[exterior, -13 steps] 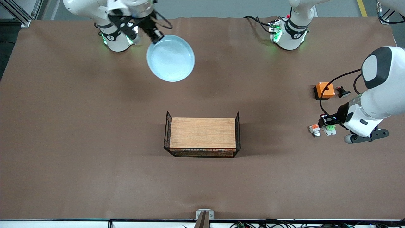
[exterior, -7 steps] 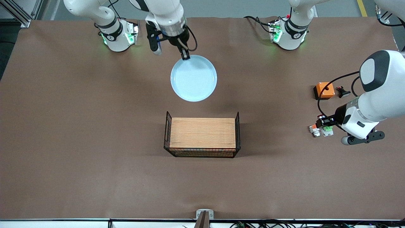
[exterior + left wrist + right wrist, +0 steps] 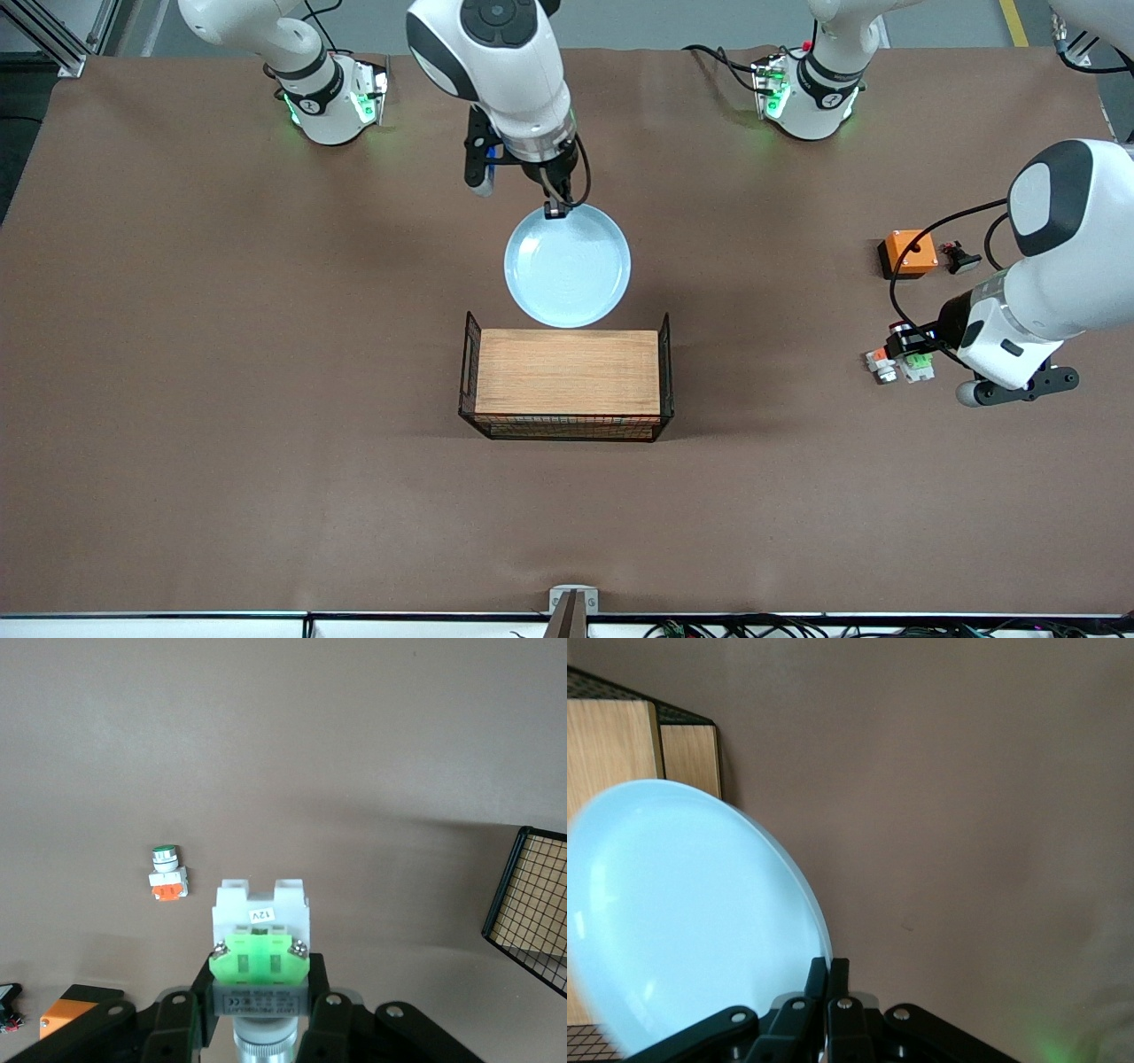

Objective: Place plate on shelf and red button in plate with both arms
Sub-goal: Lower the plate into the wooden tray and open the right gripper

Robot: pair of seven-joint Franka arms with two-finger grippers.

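Observation:
The pale blue plate (image 3: 567, 266) hangs tilted above the table, and its lower edge reaches the basket's edge nearest the robots' bases. My right gripper (image 3: 555, 211) is shut on the plate's rim. In the right wrist view the plate (image 3: 682, 921) fills the space beside the pinching gripper (image 3: 828, 970). At the left arm's end of the table, my left gripper (image 3: 905, 344) is shut on the red button (image 3: 920, 363), a white block with a green patch. In the left wrist view the red button (image 3: 261, 926) sits between the fingers of the left gripper (image 3: 261, 973), well above the table.
A black wire basket (image 3: 567, 428) with a wooden board (image 3: 567, 370) stands mid-table. Beside the left gripper lies a similar white piece with an orange patch (image 3: 881, 361). An orange box (image 3: 908, 252) and a black mushroom button (image 3: 961, 259) lie farther from the front camera.
The right arm has carried the plate from near its base out over the table toward the basket. The left gripper with the button has shifted only slightly.

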